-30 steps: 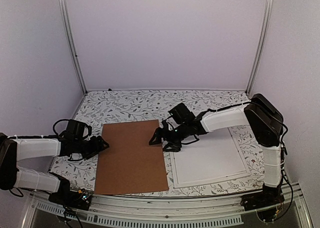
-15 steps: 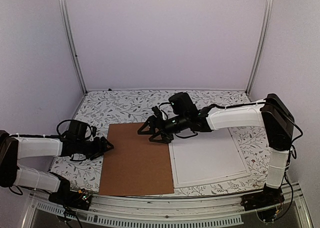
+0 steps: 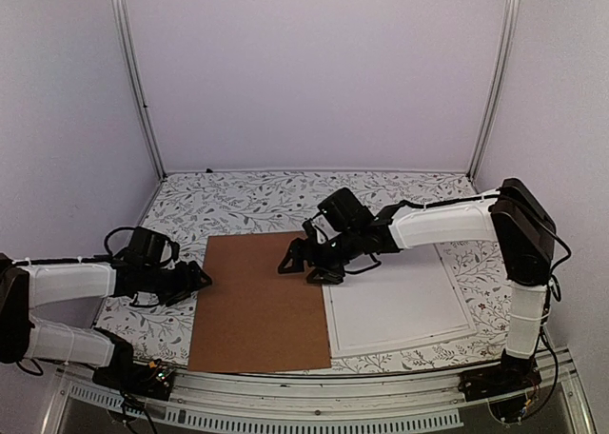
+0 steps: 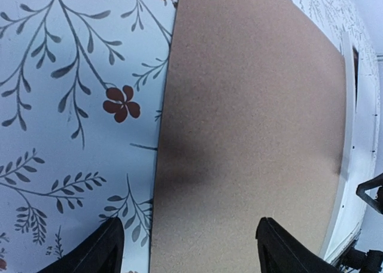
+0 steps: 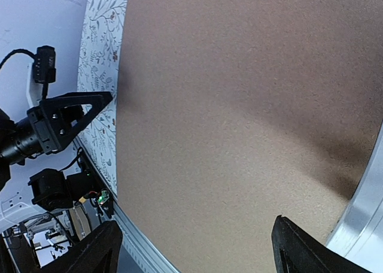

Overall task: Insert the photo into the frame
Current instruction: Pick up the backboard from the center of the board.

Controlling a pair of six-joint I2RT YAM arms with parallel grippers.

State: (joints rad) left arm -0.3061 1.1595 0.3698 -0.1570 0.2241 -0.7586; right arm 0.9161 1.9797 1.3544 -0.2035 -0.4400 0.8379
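Lying flat on the leaf-patterned white tabletop (image 3: 247,201): plain brown rectangular backing board (image 3: 257,301), with thin white rectangular picture frame (image 3: 400,305) right against its right side. Left gripper (image 3: 195,279): spread wide at the board's left edge, gripping nothing. Right gripper (image 3: 303,267): likewise wide apart over the board's upper right corner, empty.

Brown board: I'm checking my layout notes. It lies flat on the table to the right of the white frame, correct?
Not quite. The brown board lies flat on the table to the left of the white frame, as the top view shows.
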